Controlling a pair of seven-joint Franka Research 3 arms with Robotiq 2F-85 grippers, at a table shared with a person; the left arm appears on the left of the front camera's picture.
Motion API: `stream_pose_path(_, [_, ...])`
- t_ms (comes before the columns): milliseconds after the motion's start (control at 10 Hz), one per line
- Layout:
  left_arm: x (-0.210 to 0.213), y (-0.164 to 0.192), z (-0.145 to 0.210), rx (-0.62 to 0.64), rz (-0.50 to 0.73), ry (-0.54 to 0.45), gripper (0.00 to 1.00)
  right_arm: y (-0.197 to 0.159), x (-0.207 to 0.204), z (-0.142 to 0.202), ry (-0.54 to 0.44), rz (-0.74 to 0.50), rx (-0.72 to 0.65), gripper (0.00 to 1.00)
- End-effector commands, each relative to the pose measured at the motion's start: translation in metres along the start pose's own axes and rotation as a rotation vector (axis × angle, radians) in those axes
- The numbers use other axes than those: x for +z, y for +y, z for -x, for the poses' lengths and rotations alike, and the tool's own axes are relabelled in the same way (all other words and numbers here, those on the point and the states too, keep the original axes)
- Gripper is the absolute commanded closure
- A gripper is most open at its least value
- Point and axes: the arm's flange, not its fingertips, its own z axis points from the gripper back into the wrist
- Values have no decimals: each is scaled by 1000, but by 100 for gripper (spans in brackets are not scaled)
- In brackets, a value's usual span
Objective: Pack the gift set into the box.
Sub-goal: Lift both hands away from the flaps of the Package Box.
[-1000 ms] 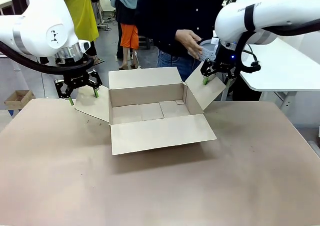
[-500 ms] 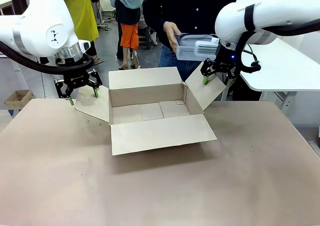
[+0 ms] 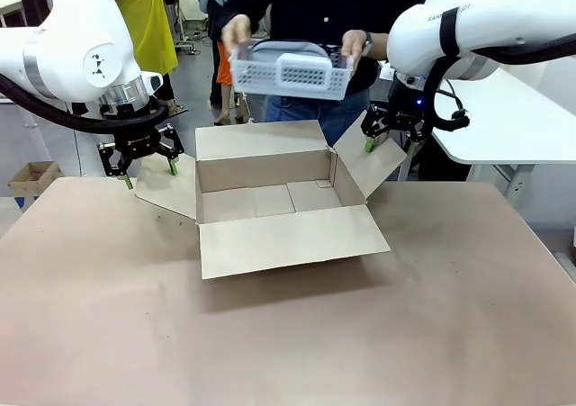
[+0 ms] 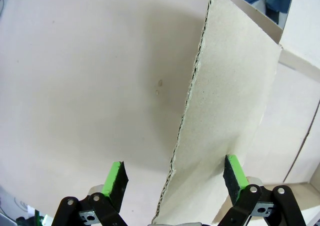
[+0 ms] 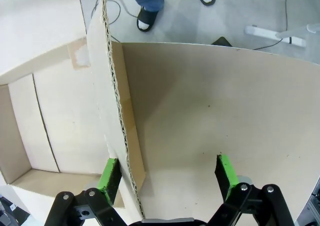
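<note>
**Box** (image 3: 270, 199): brown corrugated carton on the far half of the desk (image 3: 288, 343), open at the top. The near flap is folded down toward the camera, the far flap stands upright, and the two side flaps slant outward.

**Gift set** (image 3: 288, 71): light perforated tray with a rounded grey item showing above its rim. It is in the air above the box's far flap, clear of the cardboard and tipped a little to one side.

**Person's hands**: one hand (image 3: 236, 32) grips the tray's end at picture left and the other hand (image 3: 355, 46) grips the end at picture right. The person stands at the desk's far edge.

**Left arm** (image 3: 81, 55): bent in from picture left, wrist pointing down over the box's left side flap. Left jaws are spread. In the left wrist view the flap's raw edge (image 4: 187, 110) runs up between the green pads (image 4: 117, 175), with a gap on the outer side. Nothing is pinched.

**Right arm** (image 3: 468, 23): arched in from picture right, wrist pointing down at the box's right side flap. Right jaws are spread. In the right wrist view the flap's edge (image 5: 115, 100) passes between the pads (image 5: 225, 170), close to the left-hand one. I cannot tell whether it touches.
</note>
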Motion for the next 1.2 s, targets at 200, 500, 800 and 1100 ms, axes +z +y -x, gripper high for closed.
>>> stream_pose_path(200, [2,0,1,10,-13,-6,0,-1,3,-1,-5,27,1,0])
stream_pose_path(500, [2,0,1,10,-13,-6,0,-1,3,-1,-5,27,1,0])
stream_pose_path(800, [2,0,1,10,-13,-6,0,-1,3,-1,-5,27,1,0])
stream_pose_path(1100, [2,0,1,10,-13,-6,0,-1,3,-1,-5,27,1,0])
